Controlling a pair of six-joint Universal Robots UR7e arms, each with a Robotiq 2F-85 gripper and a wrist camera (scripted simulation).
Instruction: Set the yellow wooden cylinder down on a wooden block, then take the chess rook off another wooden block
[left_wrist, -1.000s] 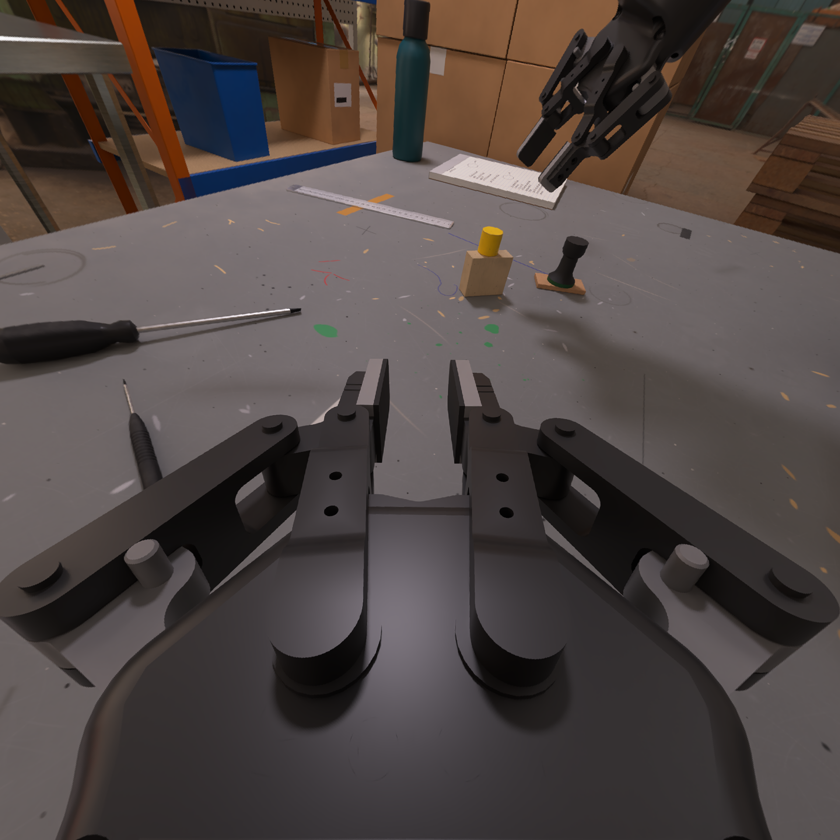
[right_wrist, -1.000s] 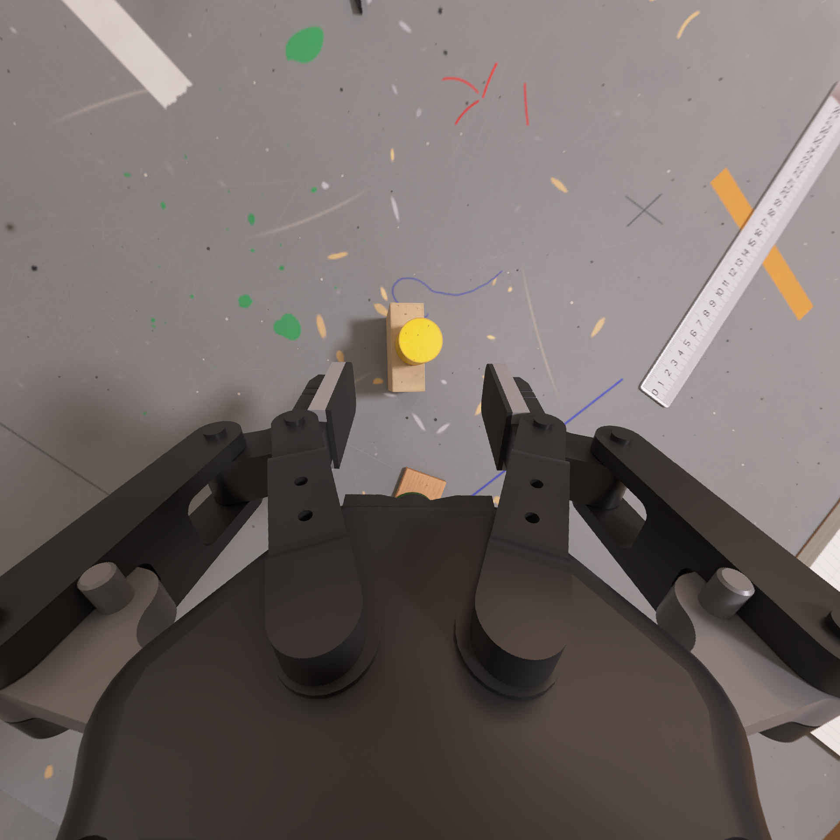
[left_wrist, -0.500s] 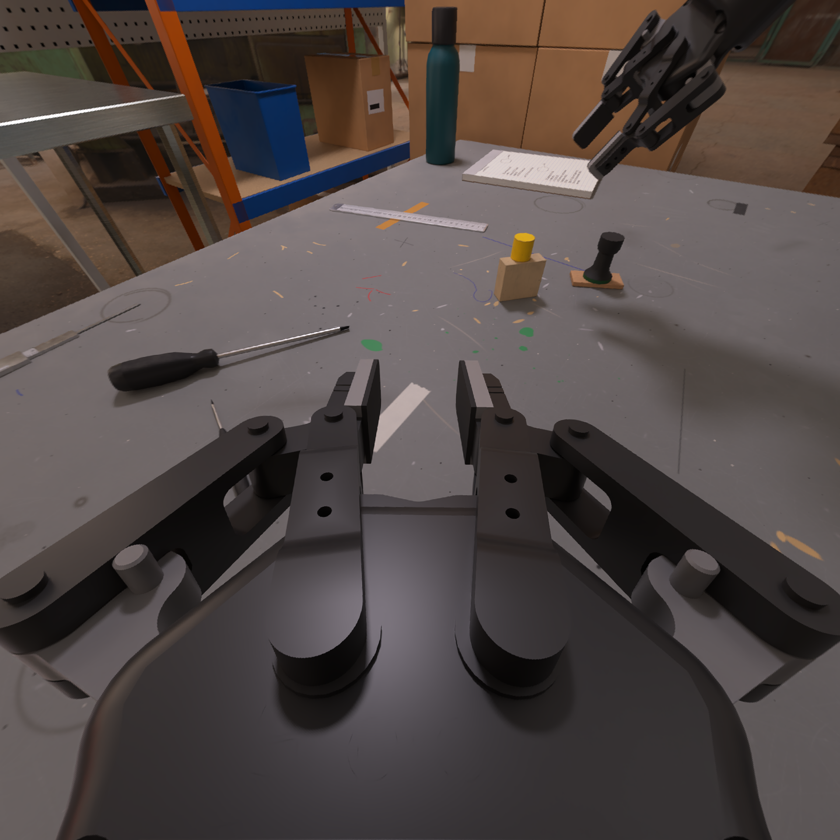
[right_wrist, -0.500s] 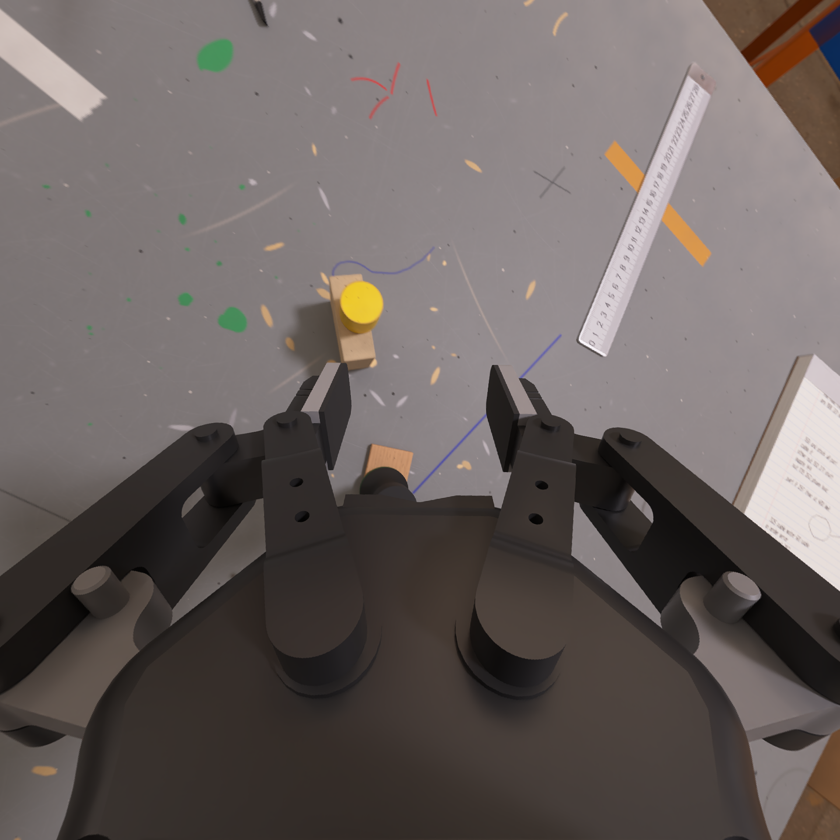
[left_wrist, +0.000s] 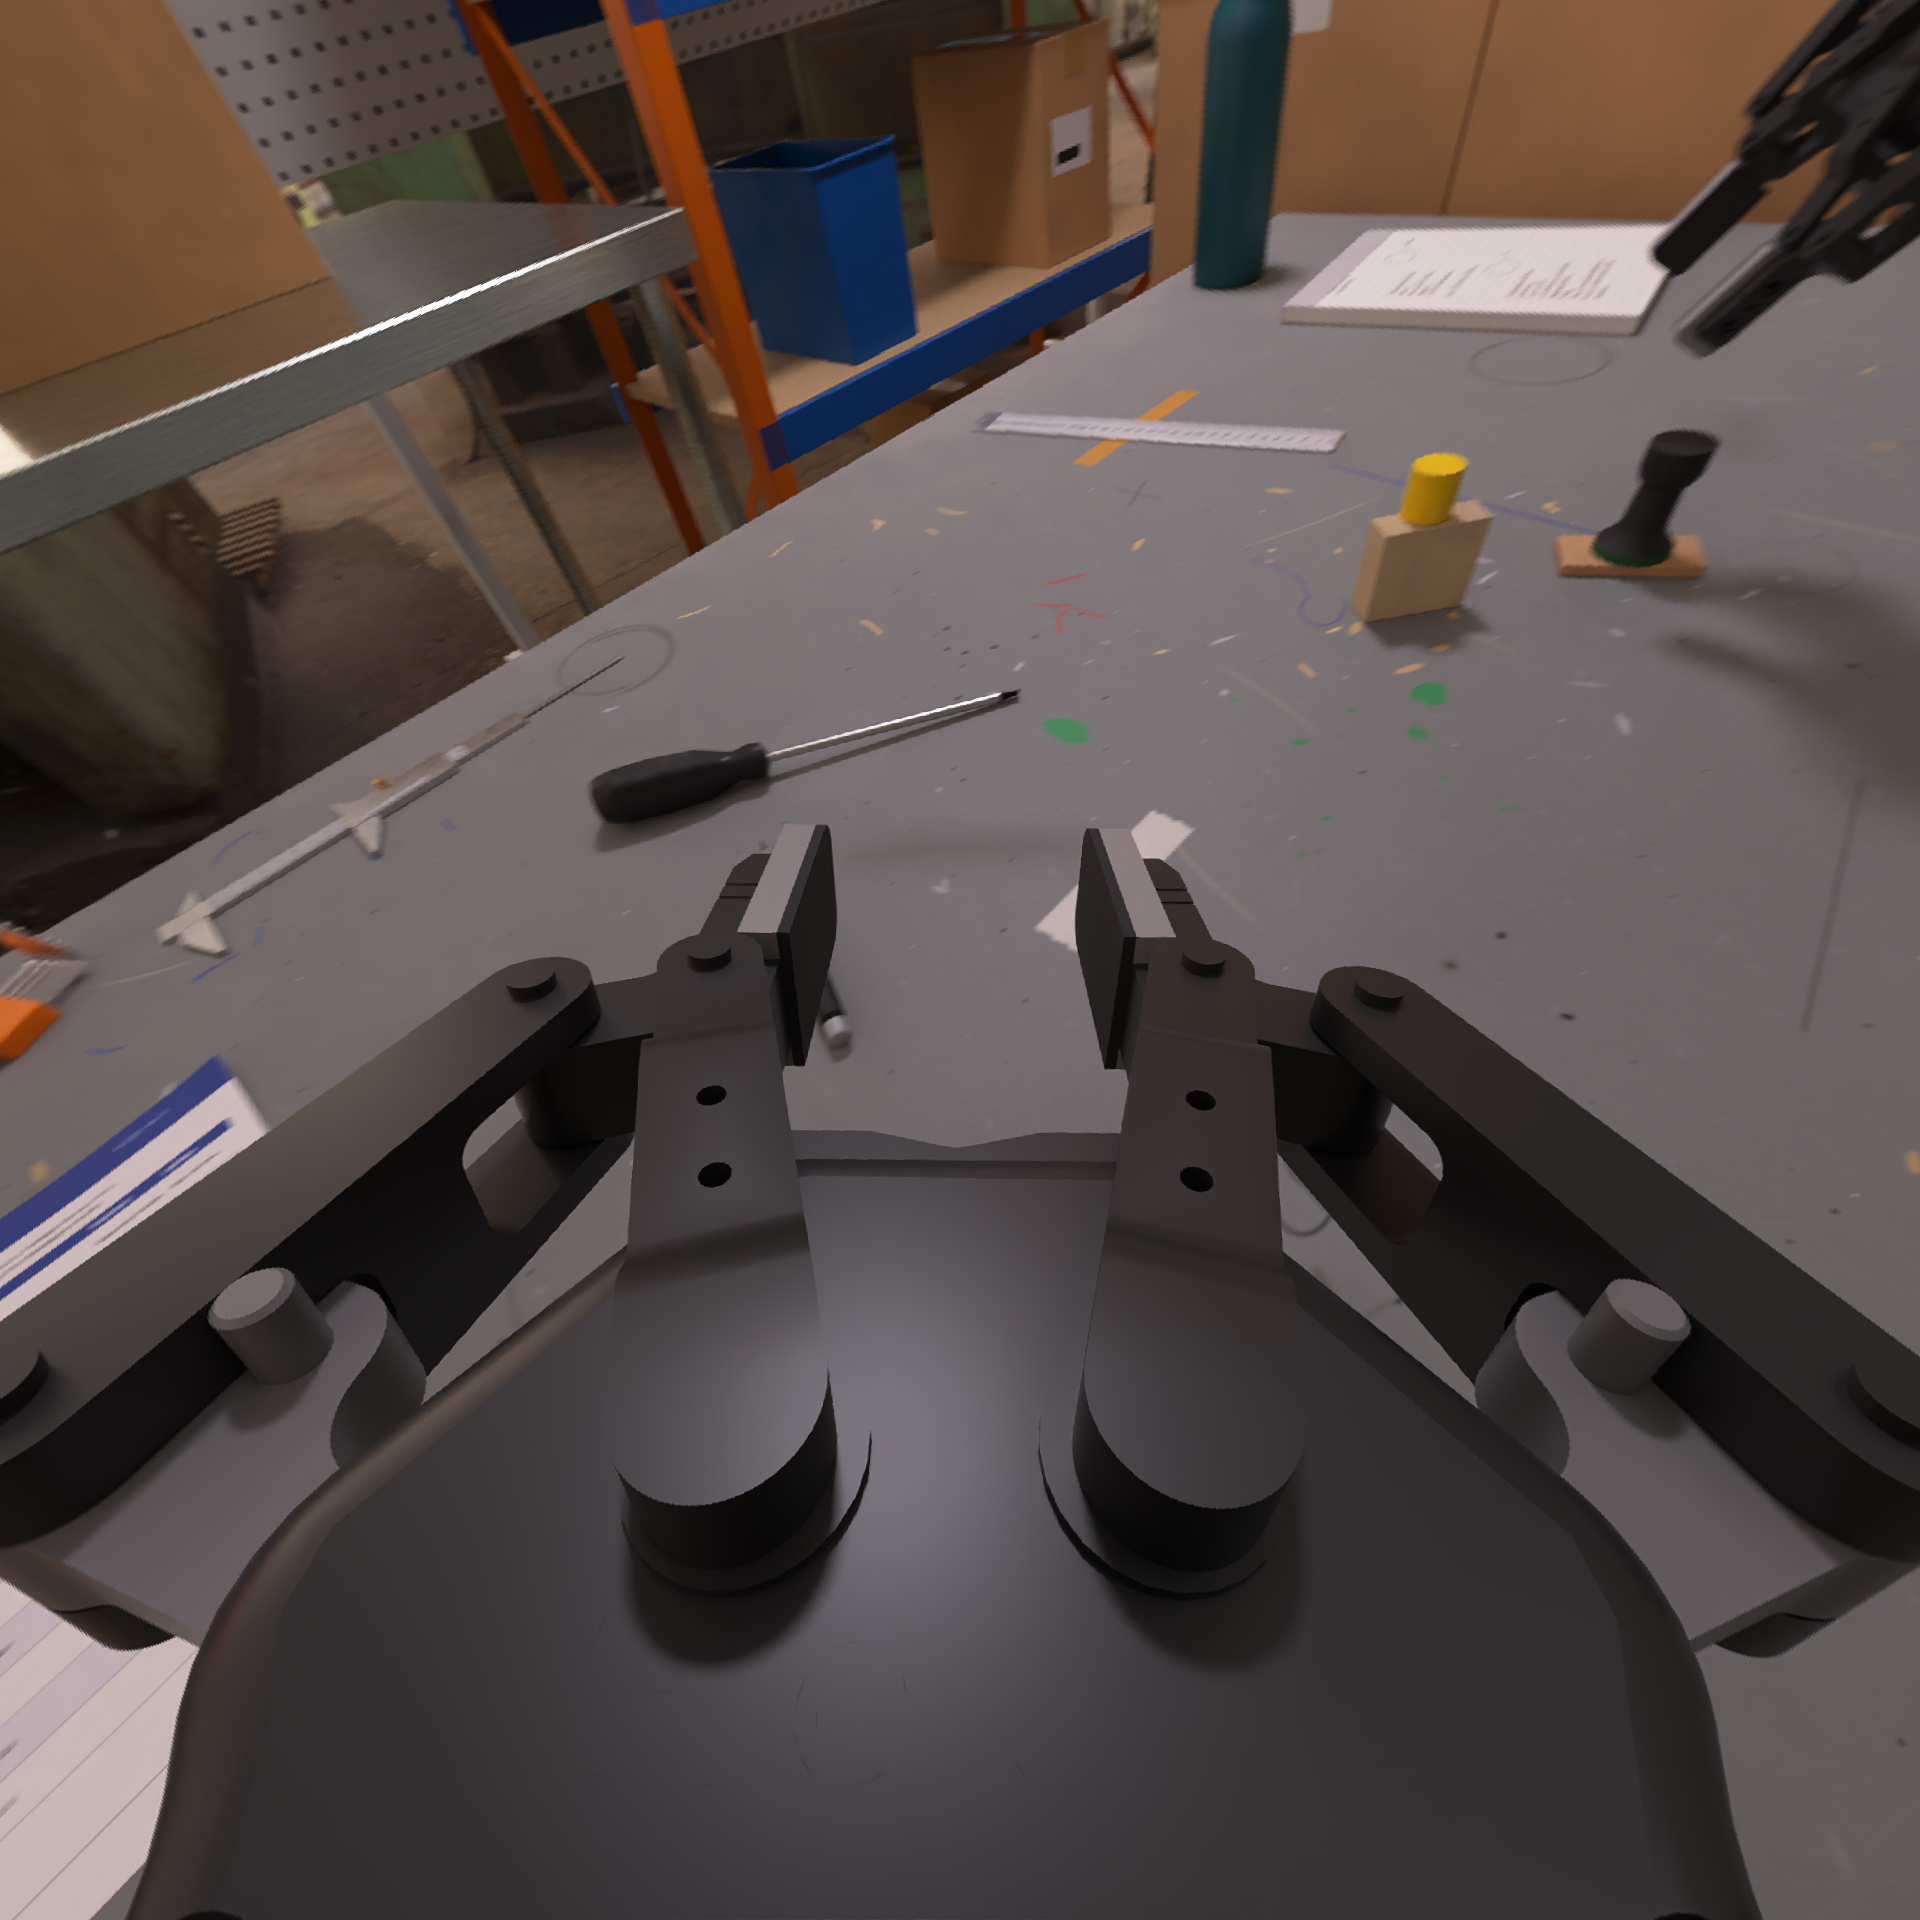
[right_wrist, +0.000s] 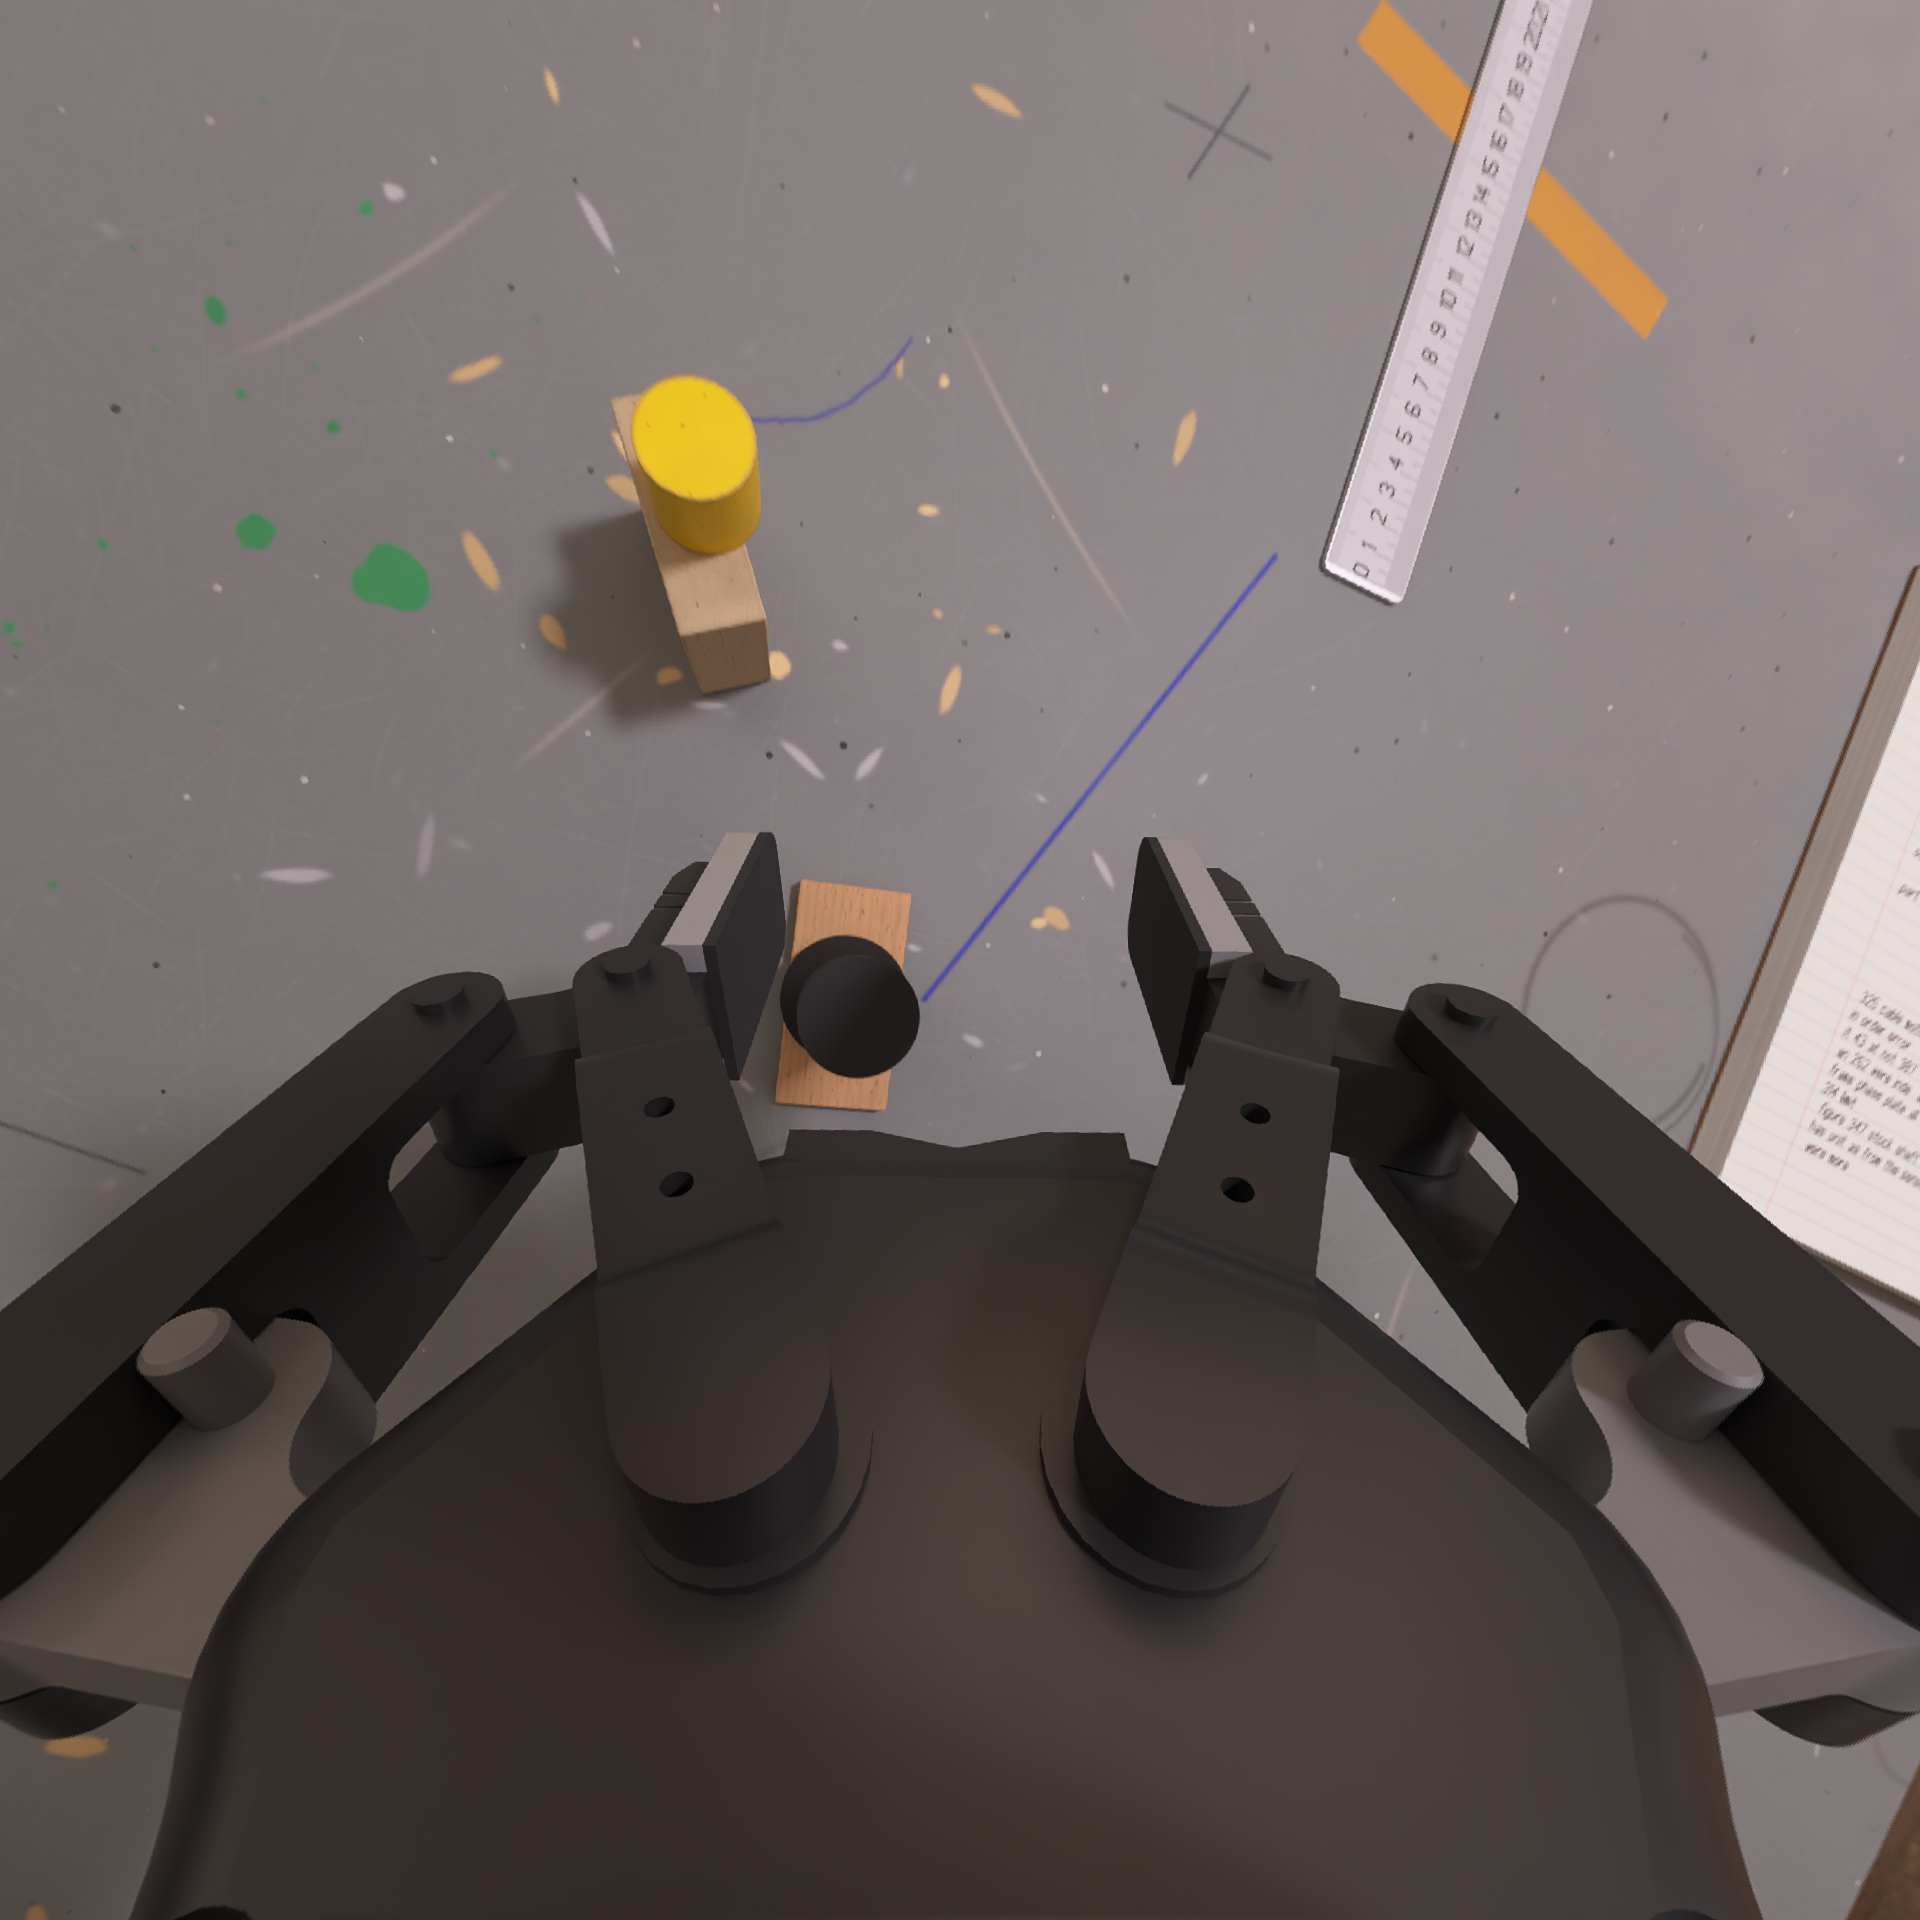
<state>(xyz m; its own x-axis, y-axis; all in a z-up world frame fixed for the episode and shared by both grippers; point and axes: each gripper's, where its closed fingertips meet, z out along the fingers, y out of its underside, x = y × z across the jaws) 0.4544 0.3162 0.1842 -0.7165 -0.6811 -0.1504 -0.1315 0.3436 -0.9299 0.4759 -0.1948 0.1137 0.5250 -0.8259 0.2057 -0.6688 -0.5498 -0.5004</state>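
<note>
The right gripper (right_wrist: 956, 961) is wide open and holds nothing; it hangs above the table (right_wrist: 312, 935) and looks straight down on it. Between its fingers, close to the left finger (right_wrist: 743, 935), the black rook (right_wrist: 852, 1006) is seen from above, upright on a flat brown block (right_wrist: 844, 995). From this view I cannot tell if the finger touches the rook; in the left wrist view the right gripper (left_wrist: 1704, 281) is clearly higher than the rook (left_wrist: 1657, 499), so they are apart. The yellow cylinder (right_wrist: 696, 462) stands upright on a taller pale block (right_wrist: 717, 613), farther ahead and to the left in the right wrist view, well apart from the gripper. A steel ruler (right_wrist: 1455, 301) lies over an orange tape strip (right_wrist: 1590, 244), and a notepad (right_wrist: 1839, 1039) lies at the right border of that view. The left gripper (left_wrist: 956, 914) is also open and empty, low above the table (left_wrist: 1558, 935), and touches nothing. In its view the cylinder (left_wrist: 1434, 486) on its block (left_wrist: 1418, 566) and the rook on the brown block (left_wrist: 1631, 556) are far ahead to the right. A screwdriver (left_wrist: 769, 764) lies nearer to it, a caliper (left_wrist: 343, 821) lies near the table's left edge, and a green bottle (left_wrist: 1236, 135) stands at the far edge.
</note>
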